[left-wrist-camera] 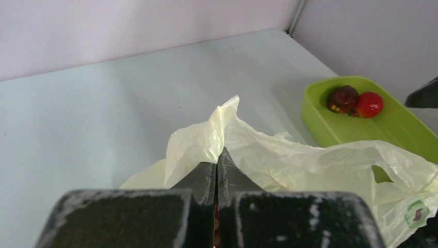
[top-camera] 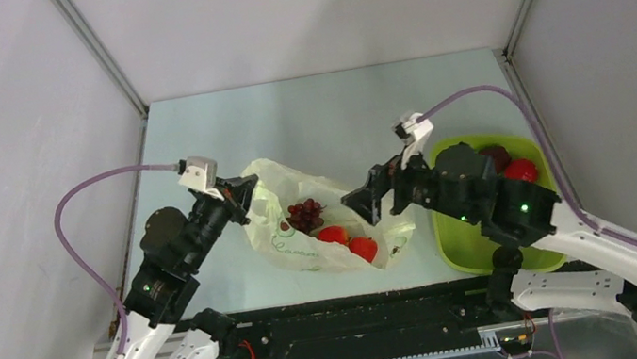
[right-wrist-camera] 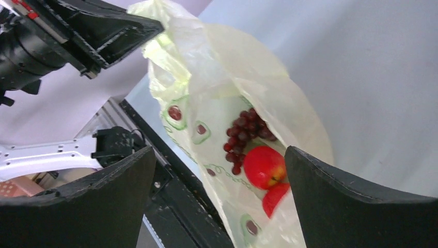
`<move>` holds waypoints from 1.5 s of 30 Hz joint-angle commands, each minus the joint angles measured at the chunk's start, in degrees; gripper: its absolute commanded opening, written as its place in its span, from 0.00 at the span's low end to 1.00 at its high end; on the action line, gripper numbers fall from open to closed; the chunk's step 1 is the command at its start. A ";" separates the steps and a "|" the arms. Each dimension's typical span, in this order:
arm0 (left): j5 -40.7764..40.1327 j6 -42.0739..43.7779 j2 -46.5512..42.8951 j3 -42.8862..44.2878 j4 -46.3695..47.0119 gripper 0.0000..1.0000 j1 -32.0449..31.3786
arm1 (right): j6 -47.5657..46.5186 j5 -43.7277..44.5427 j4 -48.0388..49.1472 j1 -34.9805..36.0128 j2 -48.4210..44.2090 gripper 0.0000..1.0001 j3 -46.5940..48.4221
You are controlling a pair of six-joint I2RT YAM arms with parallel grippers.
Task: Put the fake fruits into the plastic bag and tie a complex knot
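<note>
The plastic bag point(top-camera: 281, 242) lies open on the table with a grape cluster point(top-camera: 304, 213) and two red fake fruits point(top-camera: 332, 234) inside. My left gripper point(top-camera: 245, 190) is shut on the bag's upper left rim, and the film bunches at its tips point(left-wrist-camera: 218, 155). At the bag's right side my right gripper point(top-camera: 366, 203) stands open and holds nothing. In the right wrist view its wide jaws frame the bag point(right-wrist-camera: 217, 67), the grapes point(right-wrist-camera: 245, 132) and a red fruit point(right-wrist-camera: 263, 166). A maroon fruit point(top-camera: 494, 156) and a red one point(top-camera: 520, 171) remain in the tray.
The lime-green tray point(top-camera: 458, 244) sits at the right, partly under my right arm, also visible in the left wrist view as tray point(left-wrist-camera: 397, 124). Grey enclosure walls close the table at left, right and back. The black rail runs along the near edge point(top-camera: 346, 323).
</note>
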 commanded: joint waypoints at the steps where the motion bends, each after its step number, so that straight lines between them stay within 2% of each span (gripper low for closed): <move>1: -3.84 2.01 -0.10 -0.69 0.48 0.00 0.40 | -1.27 -0.31 -12.48 -4.41 -4.69 0.99 3.12; 4: -4.54 2.17 0.31 -0.74 0.31 0.00 0.38 | -1.18 -1.31 -19.47 -8.18 -7.65 0.99 3.07; 8: -4.99 2.22 0.50 -0.39 -0.10 0.00 0.36 | -1.17 -7.26 -22.63 -12.29 -13.26 0.99 1.31; 14: -4.20 1.83 0.57 -0.26 -0.23 0.00 0.35 | 1.07 -19.92 -21.19 -16.76 -21.13 0.98 -5.61; 22: -3.91 1.62 0.17 -0.21 -0.23 0.00 0.35 | 2.36 -22.33 -15.68 -18.03 -28.97 0.86 -16.95; 30: -3.35 1.37 -0.03 -0.23 -0.19 0.00 0.35 | 2.30 -24.80 -7.87 -18.17 -30.42 0.74 -25.20; 31: -2.91 1.35 0.13 -0.18 -0.06 0.00 0.41 | 1.48 -25.26 -6.85 -18.22 -30.41 0.67 -26.46; 33: -2.69 1.27 0.36 -0.19 0.03 0.00 0.41 | 1.21 -25.74 -6.04 -18.22 -29.87 0.63 -27.03; 38: -2.24 1.17 0.93 -0.01 0.01 0.00 0.40 | 1.80 -29.62 -0.95 -18.19 -28.84 0.59 -29.38; 43: -1.95 1.02 1.43 -0.10 0.21 0.00 0.36 | 0.44 -29.46 2.03 -18.25 -26.72 0.56 -30.93; 44: -1.85 0.96 1.55 -0.11 0.25 0.00 0.36 | 0.31 -29.48 2.57 -18.22 -25.89 0.55 -31.04; 45: -1.64 0.81 1.78 0.02 0.28 0.00 0.35 | 0.16 -29.95 3.74 -18.20 -25.58 0.50 -31.06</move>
